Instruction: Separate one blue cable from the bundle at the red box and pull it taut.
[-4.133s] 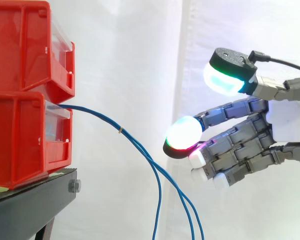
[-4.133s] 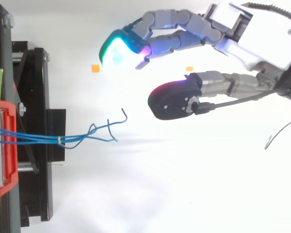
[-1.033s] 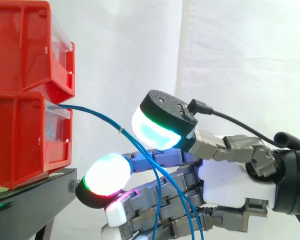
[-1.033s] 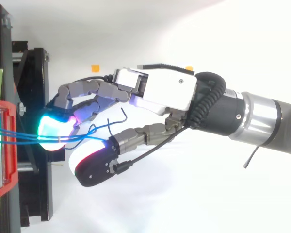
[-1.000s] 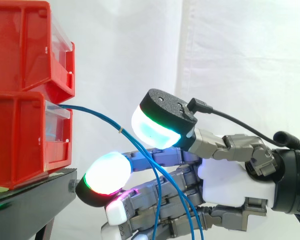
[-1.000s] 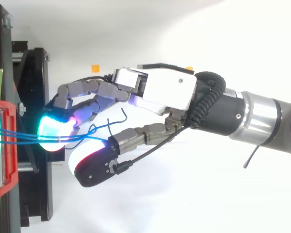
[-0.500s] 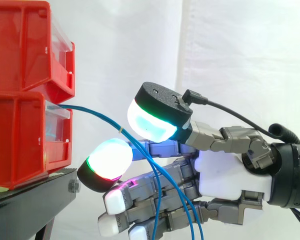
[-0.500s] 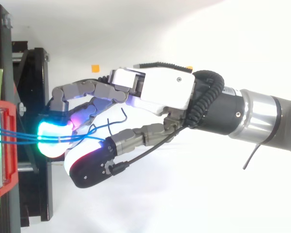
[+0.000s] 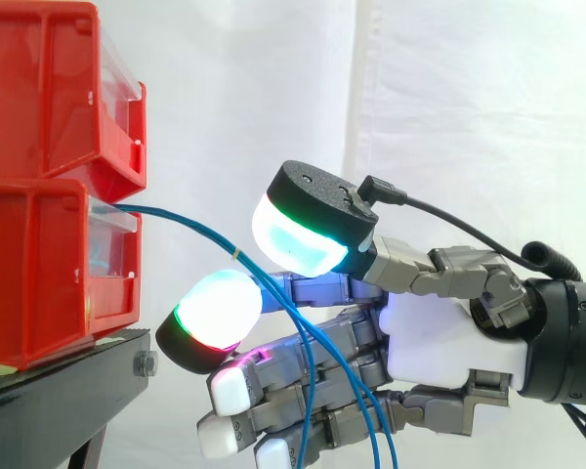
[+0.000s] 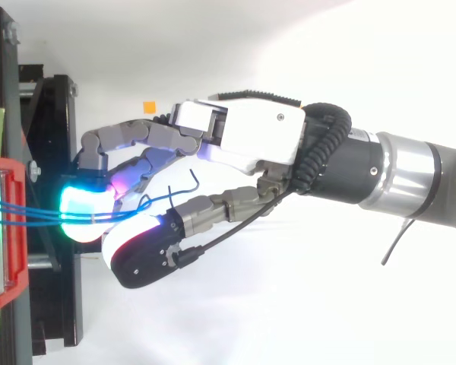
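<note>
Blue cables (image 9: 215, 240) are still slack, so nothing's pulled taut yet. Closest to the side camera is the hand's (image 9: 439, 342) thumb, with its cyan-white pad (image 9: 298, 234) sitting just over the bundle. Right behind it the cables sag out of the lower red bin (image 9: 39, 264), pass a little yellow tie (image 9: 236, 254), then drop across the fingers and off the bottom edge. Behind those, the fingers are loosely curved underneath, with one white-green fingertip (image 9: 215, 313) glowing just below the cables. There's a clear gap between thumb and fingers, so the hand is spread around the bundle and isn't pinching any strand.

Four seconds back it was hanging well to the right of the cables; now it's moved in so they run through it. Versus half a second ago, barely anything has changed: the thumb pad nudged a touch to the right, and the cables kept the same shape.

The lower bin sits at the right edge of the black stand (image 9: 68, 391), with another red bin (image 9: 39, 88) stacked on top and the white curtain (image 9: 469, 117) at the back.
</note>
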